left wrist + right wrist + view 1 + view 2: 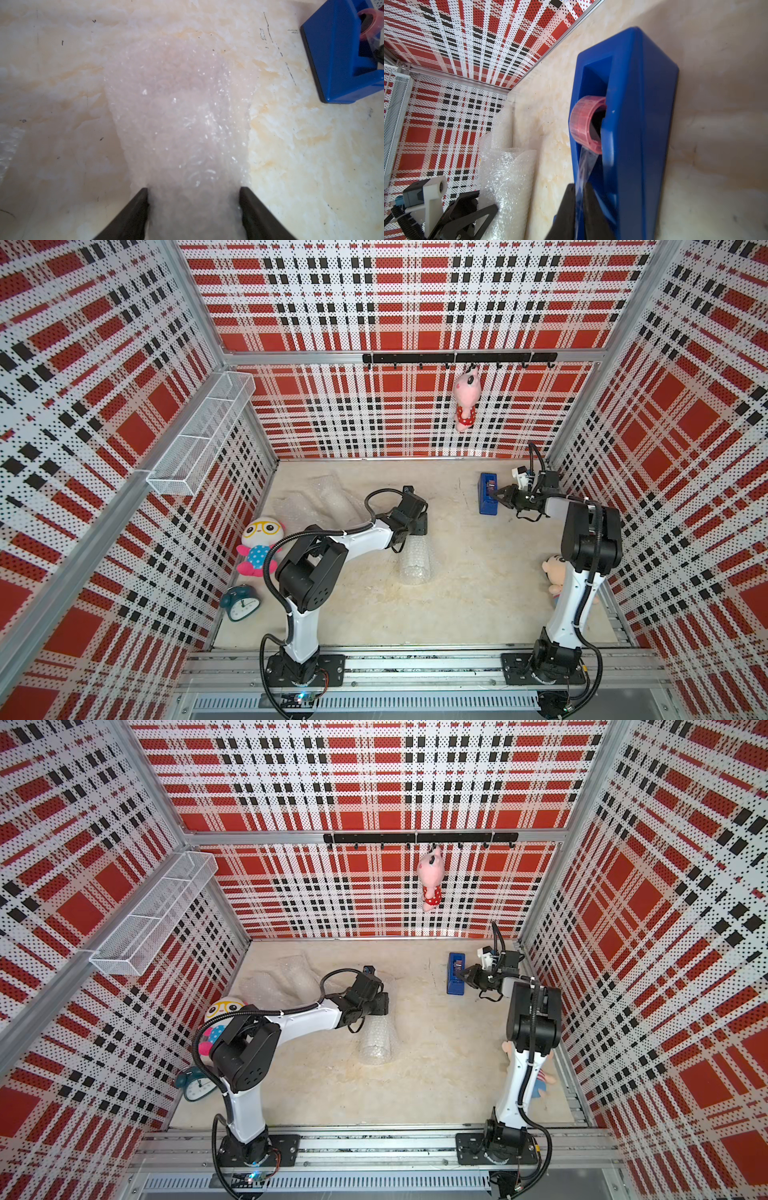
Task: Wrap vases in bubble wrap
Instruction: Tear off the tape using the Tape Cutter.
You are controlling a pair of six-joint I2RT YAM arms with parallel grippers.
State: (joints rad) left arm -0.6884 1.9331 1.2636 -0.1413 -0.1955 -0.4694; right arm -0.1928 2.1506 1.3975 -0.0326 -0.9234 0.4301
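A roll of bubble wrap (pixel 414 562) lies on the table in both top views; whatever vase it holds is hidden by the wrap. My left gripper (pixel 193 189) is shut on its far end, one finger pressed against each side (pixel 417 530). More bubble wrap (pixel 322 499) lies bundled at the back left. My right gripper (pixel 579 187) is at the blue tape dispenser (pixel 487 494), closing on the clear tape strip (pixel 586 164) that runs from the pink roll (pixel 583 124).
A plush doll with glasses (pixel 259 545) and a teal alarm clock (pixel 241 603) sit by the left wall. Another doll (pixel 555 576) is behind the right arm. A wire basket (pixel 199 435) hangs on the left wall, and a pink plush (pixel 466 400) on the back hook rail.
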